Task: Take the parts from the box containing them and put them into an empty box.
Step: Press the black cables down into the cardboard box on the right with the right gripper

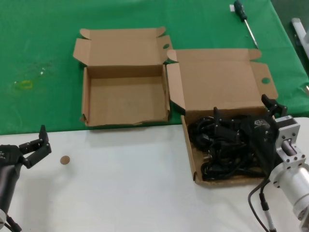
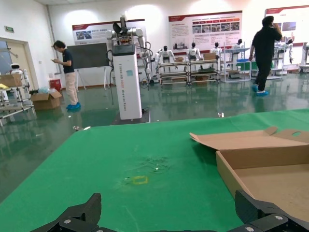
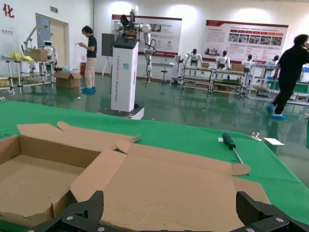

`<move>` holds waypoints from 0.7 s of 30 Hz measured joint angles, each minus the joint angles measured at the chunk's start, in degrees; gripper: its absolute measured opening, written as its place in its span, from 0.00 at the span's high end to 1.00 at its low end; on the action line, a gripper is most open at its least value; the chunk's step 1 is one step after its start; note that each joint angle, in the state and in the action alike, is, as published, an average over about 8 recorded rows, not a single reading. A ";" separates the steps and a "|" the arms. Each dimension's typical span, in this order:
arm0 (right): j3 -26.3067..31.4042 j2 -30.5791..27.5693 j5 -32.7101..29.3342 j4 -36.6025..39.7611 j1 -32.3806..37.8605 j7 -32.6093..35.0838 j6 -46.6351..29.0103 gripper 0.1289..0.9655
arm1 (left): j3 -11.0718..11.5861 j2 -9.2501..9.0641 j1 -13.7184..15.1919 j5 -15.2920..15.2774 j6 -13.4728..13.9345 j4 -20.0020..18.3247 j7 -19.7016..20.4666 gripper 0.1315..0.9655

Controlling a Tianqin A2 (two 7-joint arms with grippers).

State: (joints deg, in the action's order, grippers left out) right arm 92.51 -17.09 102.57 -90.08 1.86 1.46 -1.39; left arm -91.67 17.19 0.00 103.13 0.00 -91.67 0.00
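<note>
The parts (image 1: 227,145), black looped power cords, lie tangled in the box containing them (image 1: 189,145), the larger carton at the right whose lid (image 1: 217,87) is laid back. My right gripper (image 1: 245,110) hovers open just above the cords, nothing between its fingers. In the right wrist view the right gripper (image 3: 170,208) faces that lid (image 3: 169,183), and the cords are hidden there. The empty box (image 1: 124,99) with a ragged front rim stands to the left. My left gripper (image 1: 42,145) waits open over the white table at the near left. The left wrist view shows the left gripper (image 2: 169,212) wide apart.
A green-handled screwdriver (image 1: 244,19) lies on the green cloth (image 1: 38,48) at the far right. A small brown disc (image 1: 64,160) sits on the white table (image 1: 125,183). A yellow mark (image 1: 23,84) is on the cloth at the left.
</note>
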 joint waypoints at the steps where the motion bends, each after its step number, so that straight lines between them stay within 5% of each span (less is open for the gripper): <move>1: 0.00 0.00 0.00 0.00 0.00 0.00 0.00 0.00 | 0.00 0.00 0.00 0.00 0.00 0.00 0.00 0.00; 21: 0.00 0.00 0.00 0.00 0.00 0.00 0.00 0.00 | 0.00 0.00 0.00 0.00 0.00 0.00 0.00 0.00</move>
State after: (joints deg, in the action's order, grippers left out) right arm 92.51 -17.09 102.57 -90.08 1.86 1.46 -1.39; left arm -91.67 17.19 0.00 103.13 0.00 -91.67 0.00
